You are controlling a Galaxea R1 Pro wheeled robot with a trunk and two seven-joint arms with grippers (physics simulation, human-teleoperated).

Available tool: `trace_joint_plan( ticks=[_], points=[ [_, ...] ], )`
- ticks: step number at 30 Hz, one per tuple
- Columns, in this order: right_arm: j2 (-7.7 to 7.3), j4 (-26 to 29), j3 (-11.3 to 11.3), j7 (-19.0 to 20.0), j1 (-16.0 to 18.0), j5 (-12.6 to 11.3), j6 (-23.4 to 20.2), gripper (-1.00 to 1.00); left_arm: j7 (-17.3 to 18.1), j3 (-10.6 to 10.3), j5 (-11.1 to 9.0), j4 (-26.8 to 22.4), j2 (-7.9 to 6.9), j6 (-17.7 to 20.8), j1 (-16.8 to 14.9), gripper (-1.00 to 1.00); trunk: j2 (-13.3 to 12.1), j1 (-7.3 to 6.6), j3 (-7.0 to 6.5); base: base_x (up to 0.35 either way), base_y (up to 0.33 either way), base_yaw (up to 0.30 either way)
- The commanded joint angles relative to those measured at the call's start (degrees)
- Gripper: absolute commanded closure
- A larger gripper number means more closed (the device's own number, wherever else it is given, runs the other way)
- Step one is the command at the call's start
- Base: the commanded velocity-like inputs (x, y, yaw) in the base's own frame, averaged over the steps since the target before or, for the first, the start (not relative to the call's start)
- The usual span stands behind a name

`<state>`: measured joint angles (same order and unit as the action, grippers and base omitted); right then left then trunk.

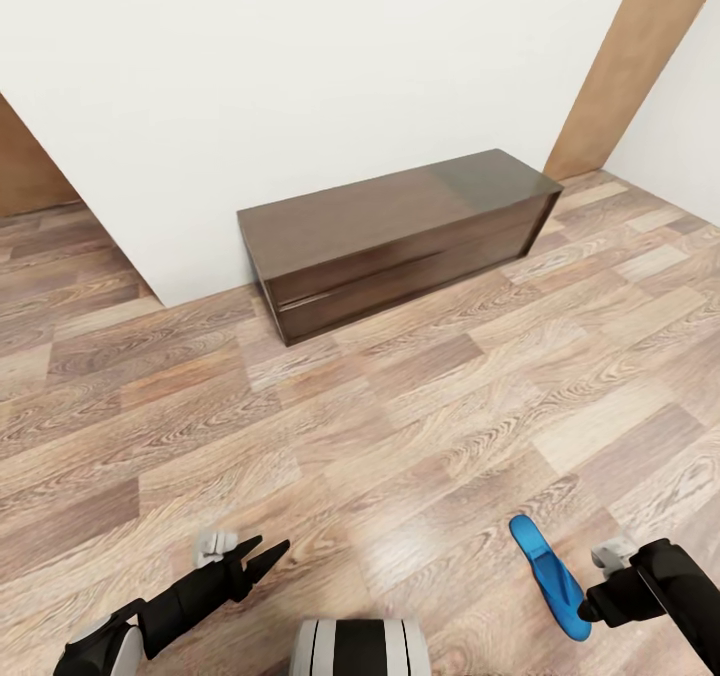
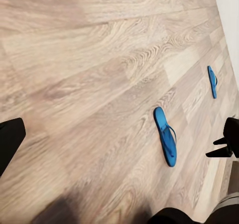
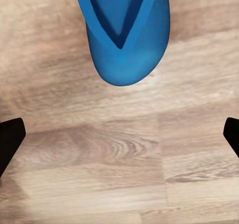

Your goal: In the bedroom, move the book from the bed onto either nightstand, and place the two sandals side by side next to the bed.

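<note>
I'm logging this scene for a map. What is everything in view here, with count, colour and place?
Bright blue flip-flop sandals: two, blue, flat on the floor, apart; one lies by the right gripper.
Long low wooden bench: one, dark brown, against the white wall.
Wood-plank floor: light brown.
Wall: white.
Left gripper: black, above the floor, holding nothing.
Right gripper: black, open, just short of the sandal's toe.

light wood-plank floor (image 1: 400, 436) carries a long low dark bench (image 1: 400, 236) set against the white wall. well apart from the bench, one blue sandal (image 1: 548, 576) lies flat on the planks, a second sandal (image 2: 212, 81) farther off.
</note>
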<state>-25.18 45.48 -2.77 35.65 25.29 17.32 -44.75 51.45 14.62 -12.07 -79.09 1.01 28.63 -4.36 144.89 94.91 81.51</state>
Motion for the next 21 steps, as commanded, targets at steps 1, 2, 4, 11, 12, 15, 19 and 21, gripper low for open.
trace_joint_plan(
  ticks=[1, 2, 4, 11, 12, 15, 19, 21],
  points=[
    [-0.04, 0.08, -0.13, 0.48, 0.03, 0.61, -0.07, -1.0, 0.19, 0.12, -0.23, -0.03, 0.05, 0.5, -0.03, -1.0, 0.03, 0.01, 0.27, 0.0, 0.0, 0.0],
    [-0.03, 0.1, -0.13, 0.48, 0.03, 0.61, -0.07, -1.0, 0.2, 0.13, -0.23, -0.02, 0.03, 0.48, -0.03, -1.0, 0.04, 0.04, 0.49, 0.0, 0.0, 0.0],
    [0.0, 0.15, -0.13, 0.48, 0.03, 0.61, -0.07, -1.0, 0.21, 0.18, -0.25, -0.03, 0.0, 0.52, -0.01, -1.0, 0.07, 0.09, 0.93, 0.0, 0.0, 0.0],
    [0.09, 0.3, -0.13, 0.48, 0.03, 0.61, -0.06, -1.0, 0.22, 0.31, -0.32, -0.09, -0.11, 0.55, 0.01, -1.0, 0.17, 0.27, 2.48, 0.0, 0.0, 0.0],
    [0.1, 0.31, -0.13, 0.48, 0.03, 0.61, -0.06, -1.0, 0.24, 0.32, -0.32, -0.09, -0.12, 0.55, 0.01, -1.0, 0.18, 0.3, 2.7, 0.0, 0.0, 0.0],
    [0.24, 0.27, -0.13, 0.42, 0.03, 0.69, -0.05, -1.0, 0.68, 0.36, -0.43, -0.52, -0.14, 0.6, -0.01, -1.0, 0.21, 0.35, 3.15, 0.0, 0.0, 0.0],
    [0.42, 0.23, -0.13, 0.4, 0.03, 0.76, -0.05, -1.0, 3.02, 0.55, -0.84, -4.66, -0.23, 1.02, -0.13, -1.0, 0.21, 0.35, 3.15, 0.0, 0.0, 0.0],
    [0.45, 0.21, -0.15, 0.39, 0.03, 0.77, -0.04, -1.0, 4.38, 0.61, -1.0, -10.83, -0.22, 1.97, -0.2, -1.0, 0.21, 0.35, 3.15, 0.0, 0.0, 0.0]
  ],
)
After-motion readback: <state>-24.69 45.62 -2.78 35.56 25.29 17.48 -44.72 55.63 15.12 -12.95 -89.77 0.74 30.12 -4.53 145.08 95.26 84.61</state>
